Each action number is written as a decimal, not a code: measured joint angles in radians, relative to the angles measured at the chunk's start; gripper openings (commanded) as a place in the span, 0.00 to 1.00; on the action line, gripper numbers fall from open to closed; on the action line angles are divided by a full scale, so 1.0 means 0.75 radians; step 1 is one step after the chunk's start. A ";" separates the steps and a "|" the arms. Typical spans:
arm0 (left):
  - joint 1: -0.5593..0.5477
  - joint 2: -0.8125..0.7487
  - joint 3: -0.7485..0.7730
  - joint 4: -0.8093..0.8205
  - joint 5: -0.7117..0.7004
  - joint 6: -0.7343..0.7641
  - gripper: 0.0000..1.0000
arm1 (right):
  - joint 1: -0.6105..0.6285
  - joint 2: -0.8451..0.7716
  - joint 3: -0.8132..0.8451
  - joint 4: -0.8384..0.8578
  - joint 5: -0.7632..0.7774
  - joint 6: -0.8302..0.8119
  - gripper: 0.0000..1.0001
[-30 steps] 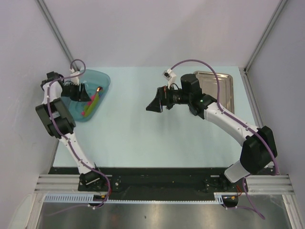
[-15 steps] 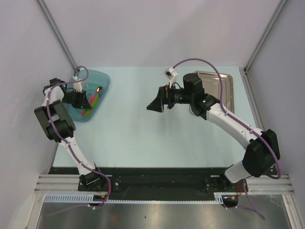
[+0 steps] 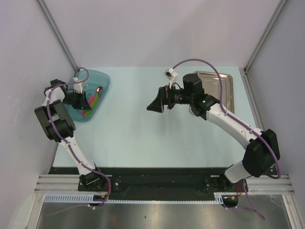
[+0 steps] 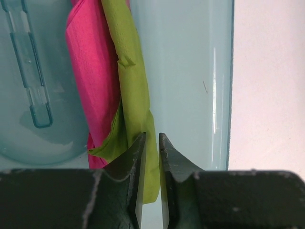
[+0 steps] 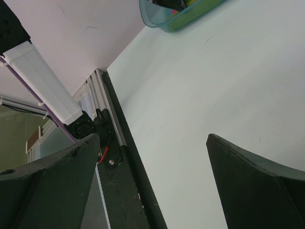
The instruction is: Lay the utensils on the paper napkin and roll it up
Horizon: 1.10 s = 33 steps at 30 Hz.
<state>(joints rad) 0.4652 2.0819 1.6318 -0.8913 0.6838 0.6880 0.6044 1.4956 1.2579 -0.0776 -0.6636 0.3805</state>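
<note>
**Top external view.**
- Teal plastic tub (image 3: 106, 79): far-left corner of the pale counter (image 3: 143, 138).
- Left tool (image 3: 86, 101): reaches down inside the tub.
- Paper napkin (image 3: 95, 99): olive-green strip lying in the tub, just beside a pink napkin (image 3: 86, 112).
- Right tool (image 3: 152, 105): hangs over mid-counter with jaws spread wide, holding nothing.
- Steel tray (image 3: 229, 87): far-right corner, partly behind the right arm.

**Left wrist view.**
- Left tool (image 4: 151, 148): jaws drawn close with a narrow gap left. The lower edge of the paper napkin (image 4: 131, 71) stands in that gap. Whether the pads press it cannot be told.
- Paper napkin: folded long, lying on the tub (image 4: 190, 71) floor, with its left side touching the pink napkin (image 4: 90, 71).

**Right wrist view.**
- Right tool (image 5: 152, 138): fingers far apart over bare counter (image 5: 214, 86).
- Tub (image 5: 176, 16): at the top edge, well apart from the tool.
</note>
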 measured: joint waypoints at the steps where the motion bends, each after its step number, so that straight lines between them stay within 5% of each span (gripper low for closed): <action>1: 0.000 0.005 0.003 0.002 0.001 -0.004 0.20 | 0.000 0.000 0.000 0.000 0.000 0.000 1.00; 12: 0.005 0.057 0.029 0.062 0.000 -0.067 0.20 | 0.000 0.003 0.000 0.000 -0.001 0.002 1.00; 26: 0.015 0.094 0.049 0.069 0.049 -0.093 0.33 | 0.000 0.003 0.000 -0.001 -0.001 0.003 1.00; 33: 0.015 0.007 0.008 0.090 0.043 -0.123 0.58 | -0.008 0.003 0.001 -0.012 -0.002 -0.008 1.00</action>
<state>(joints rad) 0.4767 2.0872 1.6375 -0.8242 0.7162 0.5957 0.5987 1.4979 1.2587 -0.0864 -0.6647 0.3748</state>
